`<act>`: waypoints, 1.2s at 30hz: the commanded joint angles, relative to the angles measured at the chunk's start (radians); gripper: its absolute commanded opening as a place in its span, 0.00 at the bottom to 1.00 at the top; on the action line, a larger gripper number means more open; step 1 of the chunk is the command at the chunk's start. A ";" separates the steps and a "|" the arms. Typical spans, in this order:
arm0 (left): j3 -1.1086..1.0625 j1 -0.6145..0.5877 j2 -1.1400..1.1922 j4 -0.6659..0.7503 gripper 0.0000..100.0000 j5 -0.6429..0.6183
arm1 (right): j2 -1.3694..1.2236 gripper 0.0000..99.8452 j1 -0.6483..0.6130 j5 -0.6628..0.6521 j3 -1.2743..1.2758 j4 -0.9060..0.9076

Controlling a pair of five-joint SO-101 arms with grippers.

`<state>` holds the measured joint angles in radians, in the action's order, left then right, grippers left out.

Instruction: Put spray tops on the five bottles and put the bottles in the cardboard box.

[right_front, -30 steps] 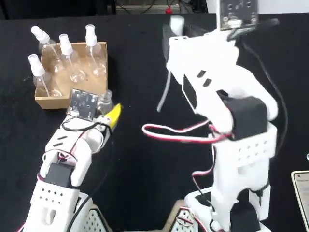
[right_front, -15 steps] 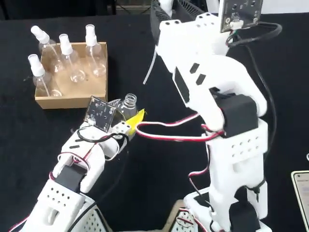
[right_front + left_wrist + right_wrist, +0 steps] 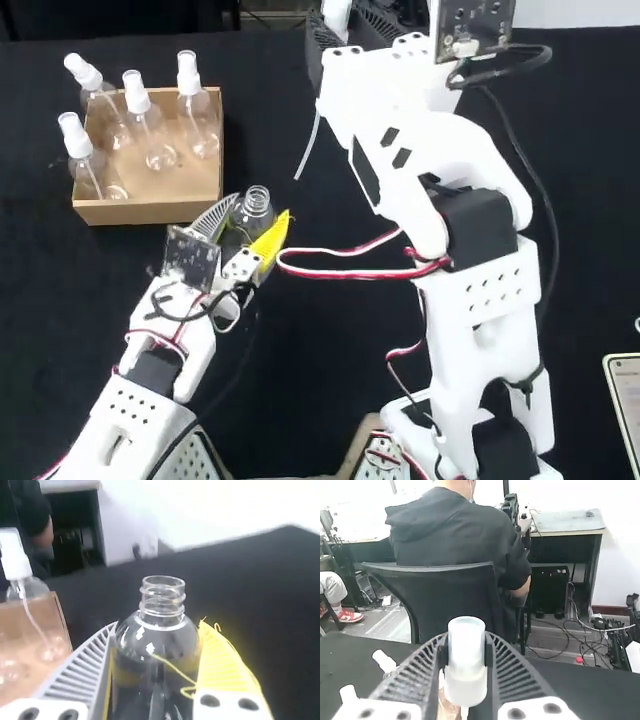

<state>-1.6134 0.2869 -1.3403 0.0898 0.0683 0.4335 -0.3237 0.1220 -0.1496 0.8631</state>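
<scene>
My left gripper (image 3: 252, 222) is shut on a clear, uncapped bottle (image 3: 254, 205), held upright just in front of the cardboard box (image 3: 150, 195). In the left wrist view the bottle (image 3: 161, 630) stands between the grey and yellow fingers (image 3: 220, 665), its neck open. My right gripper (image 3: 466, 640) is shut on a white spray top (image 3: 466, 667). In the high view that spray top (image 3: 336, 14) is up at the far edge, its thin tube (image 3: 308, 150) hanging down behind and to the right of the bottle.
The cardboard box at the back left holds several clear bottles (image 3: 145, 125) with white spray tops. The black table (image 3: 300, 330) stretches around both arms. A white device (image 3: 625, 385) lies at the right edge. A seated person is in the room behind.
My left gripper carried the bottle right, away from the box front, and lifted it a little. My right arm swung the spray top left and farther back, its tube following.
</scene>
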 commanded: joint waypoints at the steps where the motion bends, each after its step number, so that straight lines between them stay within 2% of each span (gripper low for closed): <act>1: 0.002 -0.004 -0.015 0.074 0.04 -0.011 | 0.038 0.01 -0.014 0.009 -0.007 -0.028; 10: -0.008 -0.002 -0.015 0.072 0.04 -0.011 | 0.038 0.01 -0.160 0.006 -0.002 -0.028; 21: -0.010 -0.004 -0.015 0.072 0.04 -0.011 | 0.031 0.01 -0.144 0.003 0.007 -0.029; 30: -0.010 -0.012 -0.015 0.072 0.04 -0.011 | 0.041 0.01 -0.143 0.002 0.222 -0.307; 36: -0.010 -0.012 -0.014 0.072 0.04 -0.011 | 0.041 0.01 -0.143 0.002 0.231 -0.316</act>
<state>-1.6287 0.2869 -1.3403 0.1389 0.0683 0.4335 -0.4680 0.1220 0.0852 0.5792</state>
